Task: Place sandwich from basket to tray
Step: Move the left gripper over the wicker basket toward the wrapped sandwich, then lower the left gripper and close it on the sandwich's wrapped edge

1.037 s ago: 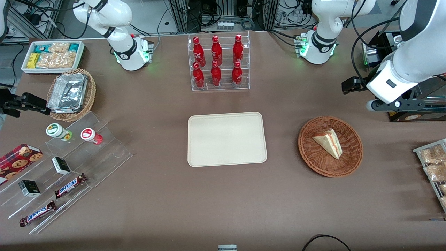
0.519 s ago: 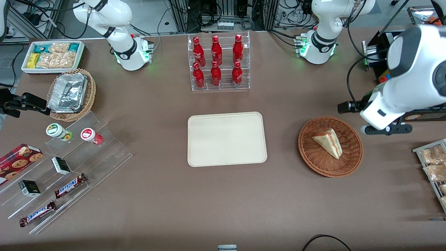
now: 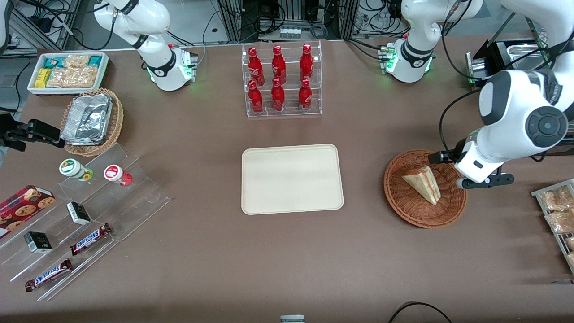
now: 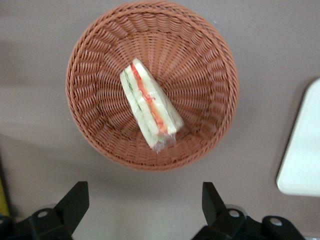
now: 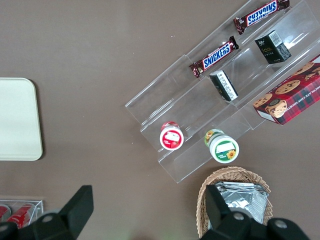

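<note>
The sandwich (image 3: 422,183) is a pale wedge with red and green filling, lying in the round reddish-brown basket (image 3: 403,211). The wrist view shows the sandwich (image 4: 149,105) on its side in the basket (image 4: 210,65). My gripper (image 3: 466,172) hovers above the basket's rim on the side toward the working arm's end of the table. The gripper (image 4: 144,192) is open with nothing between its fingers, and bare table shows under it just outside the rim. The cream tray (image 3: 291,179) lies flat at mid-table, beside the basket; a corner of the tray (image 4: 302,155) shows in the wrist view.
A clear rack of red bottles (image 3: 280,80) stands farther from the front camera than the tray. A rack of snack packets (image 3: 558,215) lies at the working arm's end. A stepped acrylic display (image 3: 80,211), a foil-filled tan basket (image 3: 92,119) and a white bin (image 3: 67,72) are toward the parked arm's end.
The working arm has swung toward the front camera and lower, bringing its gripper down from high over the table near the basket to above the basket's rim. Sandwich, basket and tray have not moved.
</note>
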`<state>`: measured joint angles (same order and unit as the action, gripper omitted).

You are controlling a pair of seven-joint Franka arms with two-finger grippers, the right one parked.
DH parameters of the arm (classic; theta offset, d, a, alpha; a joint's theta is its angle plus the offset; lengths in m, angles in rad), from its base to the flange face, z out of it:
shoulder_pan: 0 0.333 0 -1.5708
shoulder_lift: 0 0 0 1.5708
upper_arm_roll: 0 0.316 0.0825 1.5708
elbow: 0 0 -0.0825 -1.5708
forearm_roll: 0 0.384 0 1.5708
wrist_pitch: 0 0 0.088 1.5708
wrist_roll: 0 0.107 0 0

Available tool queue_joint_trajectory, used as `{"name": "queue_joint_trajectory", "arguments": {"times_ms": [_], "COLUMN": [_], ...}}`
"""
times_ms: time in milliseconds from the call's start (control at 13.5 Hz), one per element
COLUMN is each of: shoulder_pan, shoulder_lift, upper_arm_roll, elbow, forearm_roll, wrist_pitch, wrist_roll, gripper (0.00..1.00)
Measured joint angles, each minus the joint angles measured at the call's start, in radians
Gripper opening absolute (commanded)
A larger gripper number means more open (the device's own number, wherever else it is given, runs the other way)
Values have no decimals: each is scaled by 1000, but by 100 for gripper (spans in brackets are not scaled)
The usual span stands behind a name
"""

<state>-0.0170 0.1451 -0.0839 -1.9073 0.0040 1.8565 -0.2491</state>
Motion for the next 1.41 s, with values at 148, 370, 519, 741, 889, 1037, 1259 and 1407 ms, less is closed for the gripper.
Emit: {"name": "queue_joint_trajectory", "arguments": {"times_ms": [148,370,519,741,889,1037,1259,1407], "shoulder_pan": [0,0,-1,-2,-2,-2,-3,-5], "shoulder_lift": [0,0,0,0,0,0,7,27], "upper_arm_roll": [2,1,1,1,1,1,0,-2], "elbow": [-64,-141,-177,-231,-265,-280,-301,-311], "forearm_roll": [1,1,1,1,1,1,1,1], "wrist_pitch": [94,214,279,353,390,407,454,489], "wrist_roll": [-102,-298,-434,-568,-600,-608,-617,-621], "gripper": [100,100,100,100,100,100,100,100]}}
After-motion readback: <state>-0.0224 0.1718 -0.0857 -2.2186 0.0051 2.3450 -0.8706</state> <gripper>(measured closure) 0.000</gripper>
